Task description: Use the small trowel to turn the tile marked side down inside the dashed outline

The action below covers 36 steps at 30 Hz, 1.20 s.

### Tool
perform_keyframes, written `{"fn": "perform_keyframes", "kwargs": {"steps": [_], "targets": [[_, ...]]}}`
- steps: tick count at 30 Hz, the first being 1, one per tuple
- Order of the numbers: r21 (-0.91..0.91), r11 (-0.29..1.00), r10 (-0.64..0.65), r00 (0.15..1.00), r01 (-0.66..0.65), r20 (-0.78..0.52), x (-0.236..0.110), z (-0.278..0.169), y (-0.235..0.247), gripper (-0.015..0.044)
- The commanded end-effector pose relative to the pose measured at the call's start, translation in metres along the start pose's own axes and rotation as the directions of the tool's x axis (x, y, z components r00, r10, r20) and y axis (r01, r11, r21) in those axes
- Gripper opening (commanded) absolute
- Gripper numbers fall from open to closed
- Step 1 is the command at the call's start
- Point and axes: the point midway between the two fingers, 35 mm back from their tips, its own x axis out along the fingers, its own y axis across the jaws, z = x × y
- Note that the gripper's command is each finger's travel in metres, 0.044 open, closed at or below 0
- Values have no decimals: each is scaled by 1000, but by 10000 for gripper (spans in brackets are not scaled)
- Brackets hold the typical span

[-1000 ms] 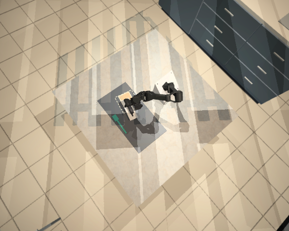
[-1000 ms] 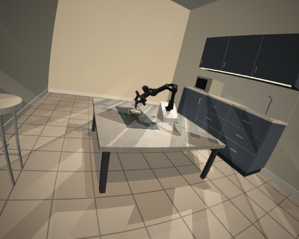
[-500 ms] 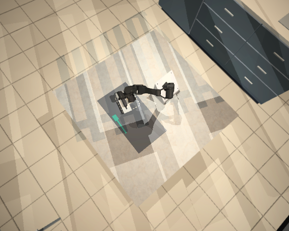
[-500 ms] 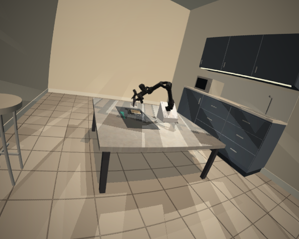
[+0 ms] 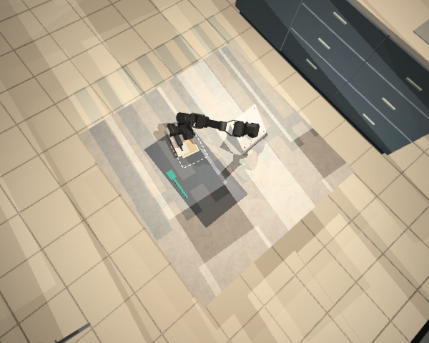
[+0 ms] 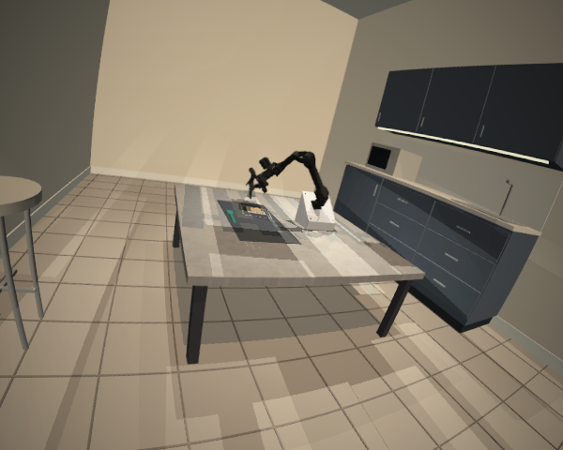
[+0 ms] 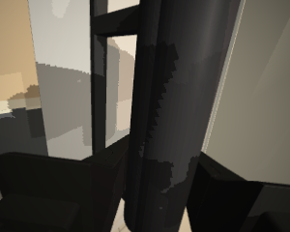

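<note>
My gripper point(image 5: 175, 137) point(image 6: 253, 182) point(image 7: 156, 140) is shut on the trowel's dark handle point(image 7: 176, 97). The handle leans over the far end of the dark mat point(image 5: 204, 217) point(image 6: 272, 235). A whitish shape beside the tile in the top camera looks like the blade; its exact height and contact with the tile cannot be told. The tan tile point(image 5: 192, 146) point(image 6: 255, 210) point(image 7: 7, 48) lies at the dashed outline point(image 5: 184, 167). The arm and trowel hide its left part in the top view. I cannot make out any mark on it.
A green flat-ended tool point(image 5: 179, 186) point(image 6: 231, 217) lies along the mat's left side. The white arm base point(image 5: 257, 118) point(image 6: 315, 223) stands to the right of the mat on the table point(image 5: 244, 236) point(image 6: 252, 268). Patchy light and shadow cross the mat and table.
</note>
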Motion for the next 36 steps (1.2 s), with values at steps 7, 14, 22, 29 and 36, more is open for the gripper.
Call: {"fn": "perform_keyframes", "kwargs": {"steps": [7,14,22,29,36], "targets": [[-2,999,-35,999,35,18,1,-62,14,0],[2,998,-55,998,55,32,3,-100,34,0],[8,996,-87,995,86,50,5,-139,64,0],[10,996,-94,994,93,53,5,-146,70,0],[10,996,-94,994,93,53,5,-146,70,0]]}}
